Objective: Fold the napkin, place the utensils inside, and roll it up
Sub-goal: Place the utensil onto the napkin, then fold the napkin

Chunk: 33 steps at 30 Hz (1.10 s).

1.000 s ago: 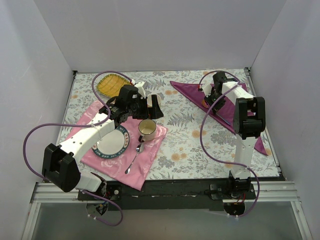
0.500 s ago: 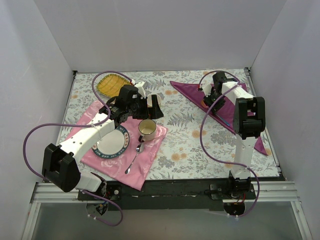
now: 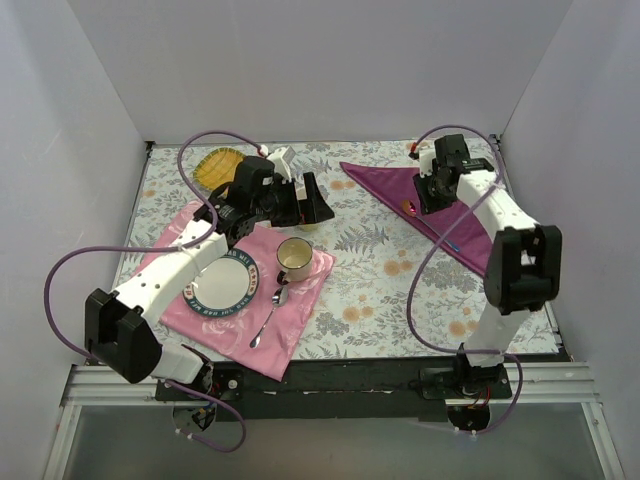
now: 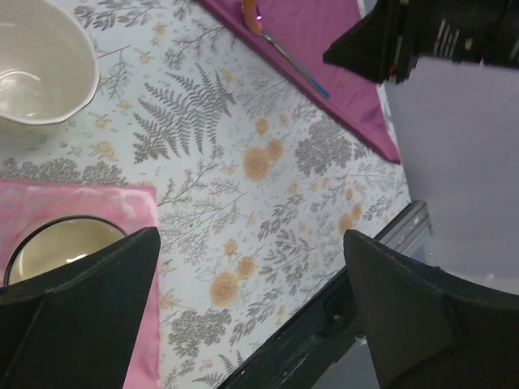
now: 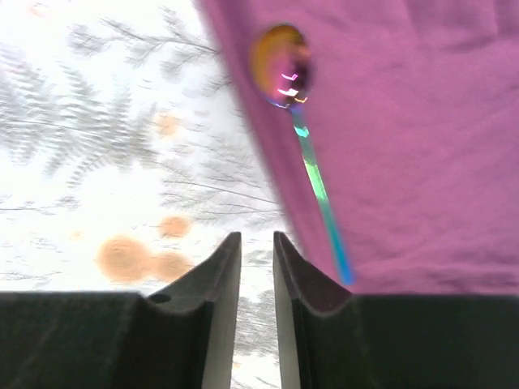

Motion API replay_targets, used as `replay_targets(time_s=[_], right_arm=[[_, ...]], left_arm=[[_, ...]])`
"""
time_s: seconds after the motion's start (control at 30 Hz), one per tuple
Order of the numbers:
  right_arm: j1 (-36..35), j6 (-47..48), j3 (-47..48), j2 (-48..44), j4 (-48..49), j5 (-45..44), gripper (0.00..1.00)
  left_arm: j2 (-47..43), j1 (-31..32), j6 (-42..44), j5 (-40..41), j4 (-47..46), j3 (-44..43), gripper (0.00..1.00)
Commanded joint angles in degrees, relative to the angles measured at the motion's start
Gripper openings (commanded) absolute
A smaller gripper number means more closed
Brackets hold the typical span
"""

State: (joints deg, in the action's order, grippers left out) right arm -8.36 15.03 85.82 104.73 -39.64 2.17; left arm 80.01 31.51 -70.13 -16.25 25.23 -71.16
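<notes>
White walls box in a floral worktop. The folded napkin lies far right, the utensil along its left edge. The left hand spreads wide, empty; the right hand is pinched nearly closed on nothing.

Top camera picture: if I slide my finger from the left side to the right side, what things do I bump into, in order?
plate → cup → napkin
</notes>
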Motion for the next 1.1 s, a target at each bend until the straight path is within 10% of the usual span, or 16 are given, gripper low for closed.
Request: replay_targets(time_s=[0.0,0.67,1.07], right_arm=[[-2.89,-13.08,-10.74,-12.16,7.37,7.57,0.27],[-3.95,-29.96,-31.24,-36.78,17.31,11.1,0.43],[-5.43,-25.41,-25.54,-23.1,32.51,-3.84,0.49]], left_arm=[[4.34,-0.13,-5.7,-3.08,-2.2,-5.83,0.96],[45.48,3.03,-18.47,14.92,-19.52,-41.13,0.69],[49.99,4.62,-5.12,28.99,-21.64,-47.58,0.62]])
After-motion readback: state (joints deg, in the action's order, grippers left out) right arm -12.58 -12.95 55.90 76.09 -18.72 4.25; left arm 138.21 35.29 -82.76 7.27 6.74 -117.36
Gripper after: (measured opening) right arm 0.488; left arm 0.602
